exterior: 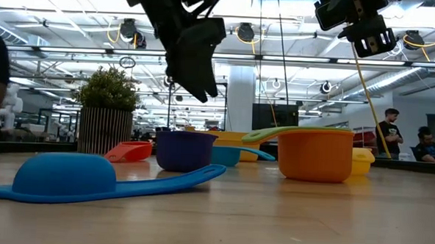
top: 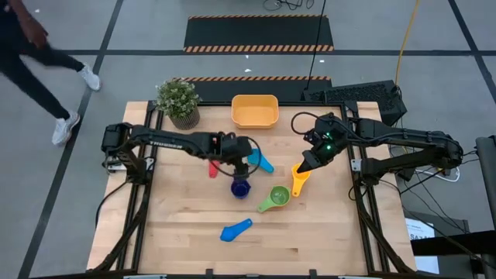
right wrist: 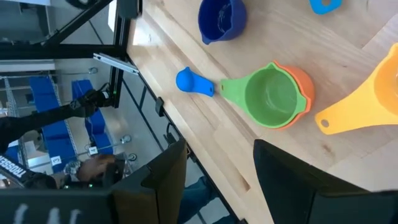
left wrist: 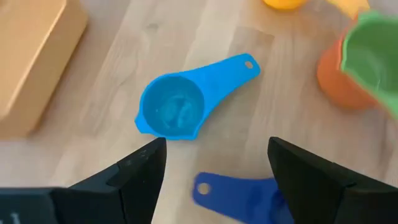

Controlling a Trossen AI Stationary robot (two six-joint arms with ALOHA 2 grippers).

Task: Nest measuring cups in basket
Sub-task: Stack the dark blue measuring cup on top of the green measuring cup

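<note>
Left end effector (top: pixel 249 157): your fingers stand apart with nothing between them, hanging above the bench over the middle cluster of cups; my guess is you're lining up on the light blue cup (left wrist: pixel 171 111) seen right past your fingers.
Right end effector (top: pixel 310 161): also apart and empty, raised well above the yellow cup (top: pixel 300 182), so a reach for it looks likely.
Dark blue cup (top: pixel 241 187): upright just beside the left end effector, its handle showing between your fingers in the wrist view.
Green cup (right wrist: pixel 268 96): already sitting inside the orange cup (right wrist: pixel 301 84), so one nesting pair looks done, but outside the bin.
Red cup (top: pixel 212 168): on the bench near the left arm.
Second light blue cup (top: pixel 235 229): flipped mouth-down near the front edge, well apart from the rest.
Basket (top: pixel 255 111): at the back of the bench, holding nothing that I can see; the cups are still to go in.
Bench (top: pixel 186 225): pale wood boards, a potted plant (top: pixel 179 101) at the back corner beside the basket.
Room: a person's legs (top: pixel 54 70) cross the floor past the left side; two people (exterior: pixel 404 137) at the far end.
</note>
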